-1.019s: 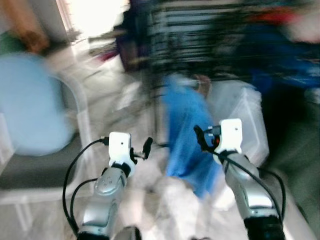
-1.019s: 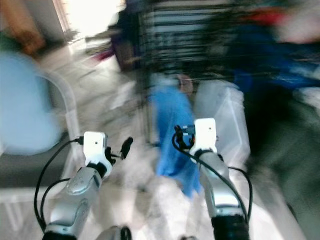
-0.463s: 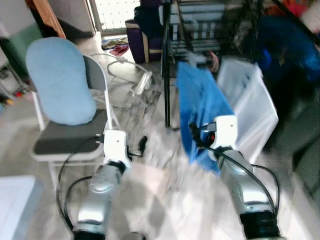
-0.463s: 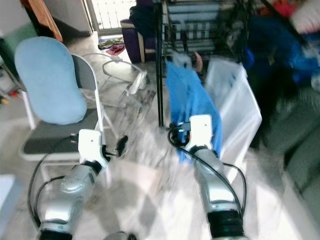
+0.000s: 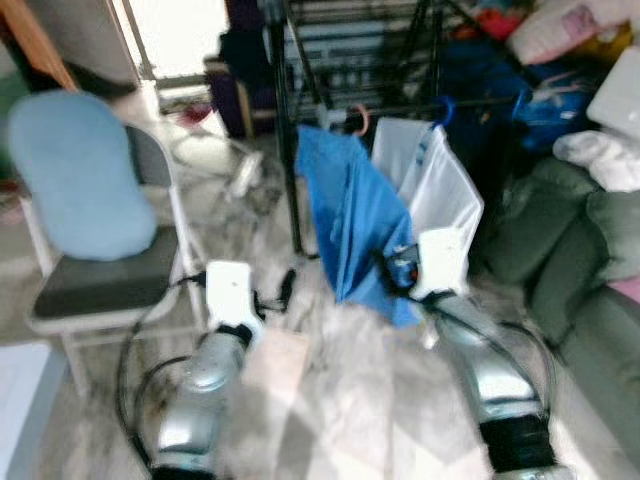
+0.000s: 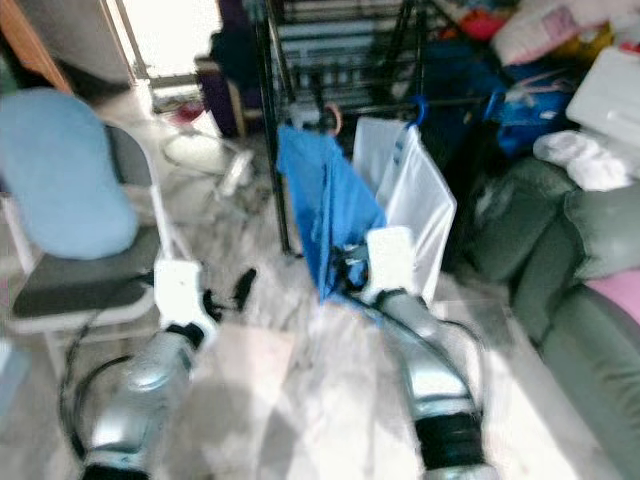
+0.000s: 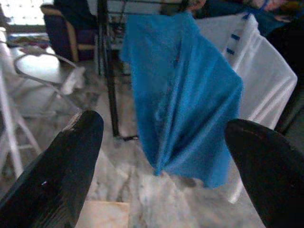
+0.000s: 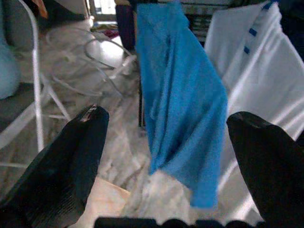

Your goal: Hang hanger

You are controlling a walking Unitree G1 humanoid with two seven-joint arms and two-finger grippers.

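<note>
Marble floor (image 5: 330, 400) fronts a black rack (image 5: 290, 130) carrying a blue shirt (image 5: 345, 225) and white shirt (image 5: 440, 190). Left gripper (image 7: 161, 142) and right gripper (image 8: 166, 147) fingers released, empty.

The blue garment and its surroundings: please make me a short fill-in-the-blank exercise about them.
1. The blue garment hangs from a black ____.
2. Next to it hangs a ____ garment.
3. The chair carries a light ____ cushion.
4. The left gripper has its jaws ____.

Missing words: rack; white; blue; open
</note>
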